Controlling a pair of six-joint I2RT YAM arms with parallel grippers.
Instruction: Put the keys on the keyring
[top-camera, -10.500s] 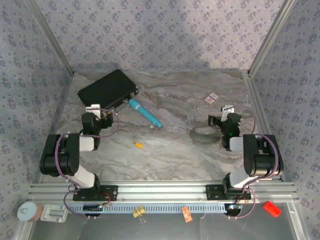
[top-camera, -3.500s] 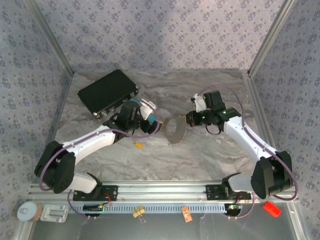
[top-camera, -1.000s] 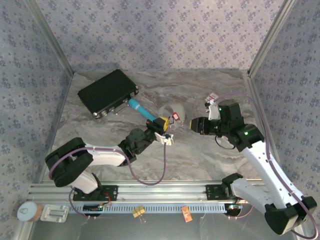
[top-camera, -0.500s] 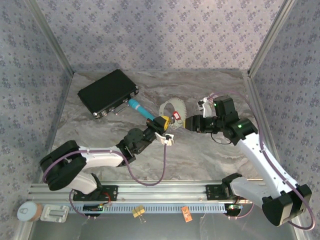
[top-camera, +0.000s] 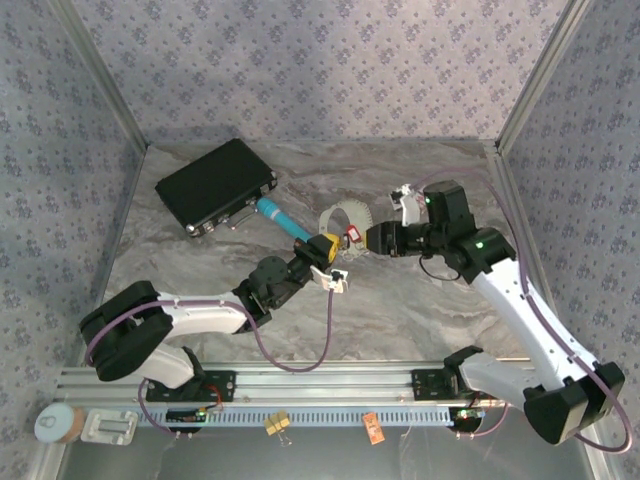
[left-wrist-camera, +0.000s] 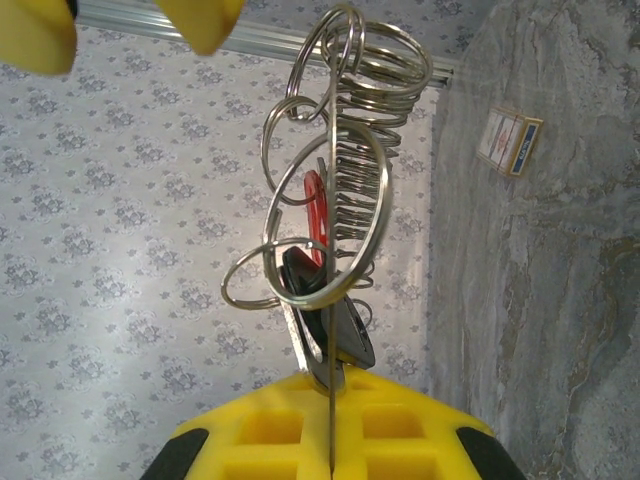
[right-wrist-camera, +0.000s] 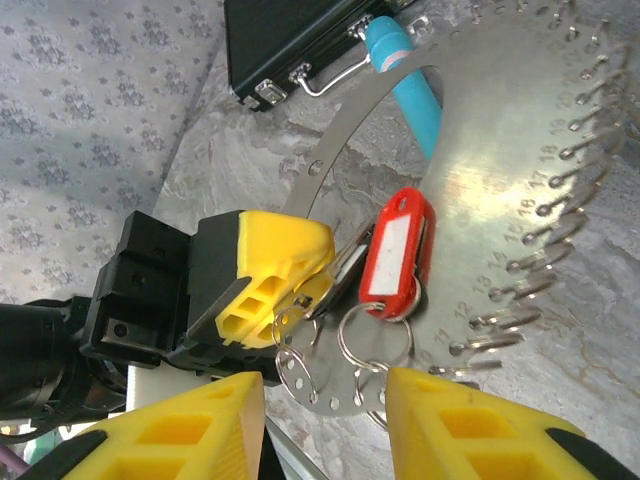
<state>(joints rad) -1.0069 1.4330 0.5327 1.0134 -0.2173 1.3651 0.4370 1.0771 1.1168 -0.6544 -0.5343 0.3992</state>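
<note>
**A:** What is at the left gripper (left-wrist-camera: 330, 400)?

**B:** Its yellow fingers are pressed together on the keyring's flat steel band, pinching its edge. The left wrist view shows the band edge-on, running straight into the seam between them. Just past the tips hangs a bunch of metal rings (left-wrist-camera: 350, 120).

**A:** What does the right wrist camera add?

**B:** The flat face of things. The red key tag shows a white label, right off the left gripper's tip. Behind it the keyring (right-wrist-camera: 520, 140) reads as a flat steel band with numbered holes and wire loops along its edge. From the left wrist that band is edge-on, just a row of loops.

**A:** And the right gripper (right-wrist-camera: 320, 385)?

**B:** Its jaws stand apart with nothing between them. The rings and red key tag sit just ahead of its fingertips.

**A:** Farther out?

**B:** Beyond the band, the right wrist sees a teal pen (right-wrist-camera: 405, 60), then a black case (right-wrist-camera: 290, 30). The left wrist instead catches a small card box (left-wrist-camera: 510, 140) on the marble table (left-wrist-camera: 540, 300).

**A:** Overhead?

**B:** The grippers face each other with the red key tag between them. The right wrist view shows the tag threaded onto a ring.
</note>
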